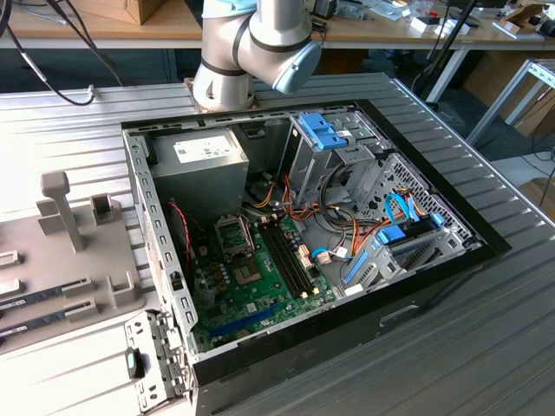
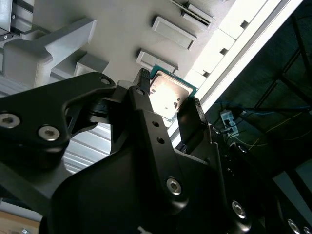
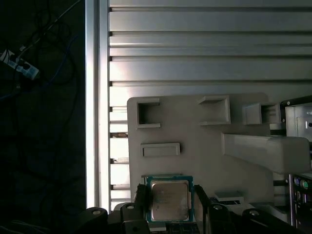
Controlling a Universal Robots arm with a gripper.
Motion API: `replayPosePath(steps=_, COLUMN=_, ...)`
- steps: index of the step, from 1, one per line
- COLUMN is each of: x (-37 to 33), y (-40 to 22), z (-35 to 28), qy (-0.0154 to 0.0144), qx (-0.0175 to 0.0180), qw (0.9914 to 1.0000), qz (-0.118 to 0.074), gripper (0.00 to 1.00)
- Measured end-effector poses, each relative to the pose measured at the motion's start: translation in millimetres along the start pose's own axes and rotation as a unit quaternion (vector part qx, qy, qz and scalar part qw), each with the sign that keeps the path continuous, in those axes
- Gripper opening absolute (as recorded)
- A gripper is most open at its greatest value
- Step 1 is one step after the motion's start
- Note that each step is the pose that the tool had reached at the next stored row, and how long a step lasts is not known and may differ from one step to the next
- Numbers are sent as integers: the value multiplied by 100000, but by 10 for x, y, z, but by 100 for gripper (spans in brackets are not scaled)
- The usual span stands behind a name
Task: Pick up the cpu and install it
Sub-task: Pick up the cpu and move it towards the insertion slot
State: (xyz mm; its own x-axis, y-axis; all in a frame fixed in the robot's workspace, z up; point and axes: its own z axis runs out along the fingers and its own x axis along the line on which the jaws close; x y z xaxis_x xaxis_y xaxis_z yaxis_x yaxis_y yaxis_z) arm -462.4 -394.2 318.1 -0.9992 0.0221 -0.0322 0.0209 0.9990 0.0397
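The end effector (image 2: 167, 99) grips the cpu (image 3: 169, 199) by two opposite edges, just over the grey holder tray (image 3: 204, 141) on the table (image 3: 195, 44).

Looking over a ribbed grey metal desk (image 1: 486, 347) in the exterior view. Seeing a wooden bench (image 1: 104, 30) standing behind it, carrying a cardboard box (image 1: 143, 9) and small clutter stretching toward that view's right. Noting a black cable (image 1: 74, 102) looping down onto the desk's far side. Catching pale floor (image 1: 533, 152) showing at the exterior view's right, under a white table frame (image 1: 506, 100). In the first wrist view, finding strong light glaring along the desk's rim (image 3: 92, 97), with dark floor (image 3: 44, 146) lying beyond it and carrying loose wires and a power strip (image 3: 19, 68).
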Motion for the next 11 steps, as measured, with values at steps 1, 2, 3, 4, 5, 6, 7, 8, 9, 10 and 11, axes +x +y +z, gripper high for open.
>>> replayPosePath(steps=1, x=0, y=0, z=-8, qy=-1, qx=-4, qw=100000, qz=-1, gripper=47)
replayPosePath(steps=2, x=0, y=1, z=-13, qy=2, qx=-6, qw=100000, qz=0, gripper=47)
replayPosePath(steps=3, x=-1, y=1, z=-21, qy=1, qx=-12, qw=100000, qz=1, gripper=47)
replayPosePath(steps=4, x=-1, y=1, z=-29, qy=0, qx=-17, qw=100000, qz=1, gripper=47)
replayPosePath(steps=5, x=-1, y=1, z=-34, qy=-3, qx=-22, qw=100000, qz=1, gripper=47)
replayPosePath(steps=6, x=-1, y=2, z=-40, qy=2, qx=-23, qw=100000, qz=0, gripper=47)
replayPosePath(steps=7, x=-2, y=2, z=-48, qy=1, qx=-29, qw=100000, qz=-1, gripper=47)
replayPosePath(steps=8, x=-2, y=2, z=-55, qy=-1, qx=-35, qw=100000, qz=-1, gripper=47)
replayPosePath(steps=9, x=-2, y=2, z=-60, qy=-1, qx=-40, qw=100000, qz=2, gripper=47)
replayPosePath(steps=10, x=-2, y=3, z=-64, qy=-2, qx=-43, qw=100000, qz=2, gripper=47)
replayPosePath(steps=11, x=-3, y=3, z=-71, qy=5, qx=-41, qw=100000, qz=0, gripper=47)
